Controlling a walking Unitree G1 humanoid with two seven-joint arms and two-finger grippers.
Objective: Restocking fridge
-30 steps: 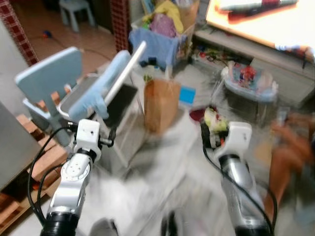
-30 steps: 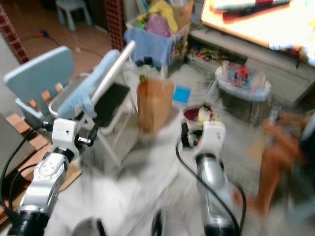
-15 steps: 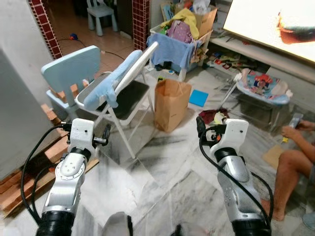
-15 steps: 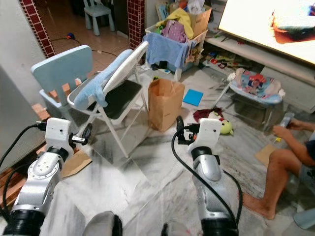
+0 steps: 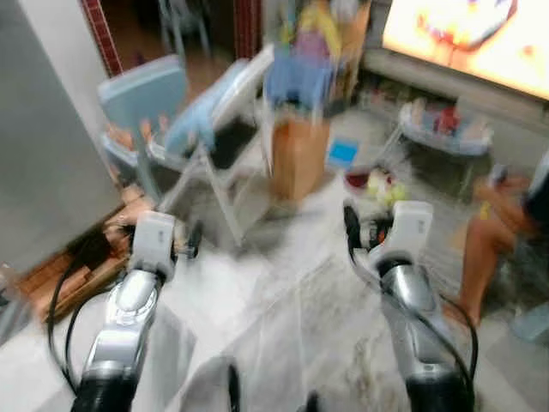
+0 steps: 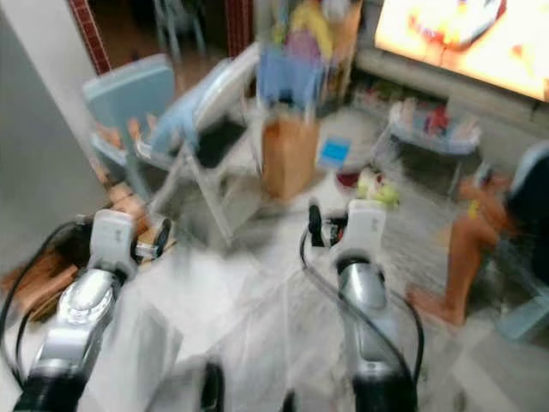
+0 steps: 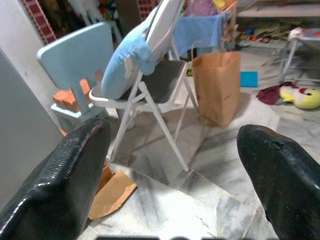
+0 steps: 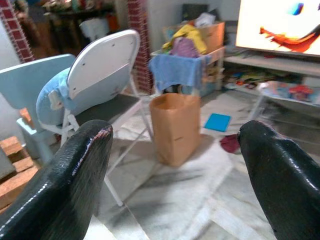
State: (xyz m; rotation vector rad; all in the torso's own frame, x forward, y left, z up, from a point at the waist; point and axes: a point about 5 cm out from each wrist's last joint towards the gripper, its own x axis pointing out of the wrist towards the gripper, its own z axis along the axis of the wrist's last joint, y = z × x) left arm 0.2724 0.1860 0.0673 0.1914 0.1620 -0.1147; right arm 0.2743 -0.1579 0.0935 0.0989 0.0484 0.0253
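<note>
Right wrist view: the right claw (image 8: 175, 165) is open and empty, like the left claw (image 7: 172, 165) — the paper bag (image 8: 176, 127) stands at frame centre, not yet picked up; restocking has barely begun.

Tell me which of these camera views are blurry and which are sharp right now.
Both eye views are smeared with motion blur, so the brown paper bag and folding chair look streaky, and the TV screen is blown out. Both wrist views are sharp: the paper bag and chair are crisp, and the close black fingers look sharp too.
</note>
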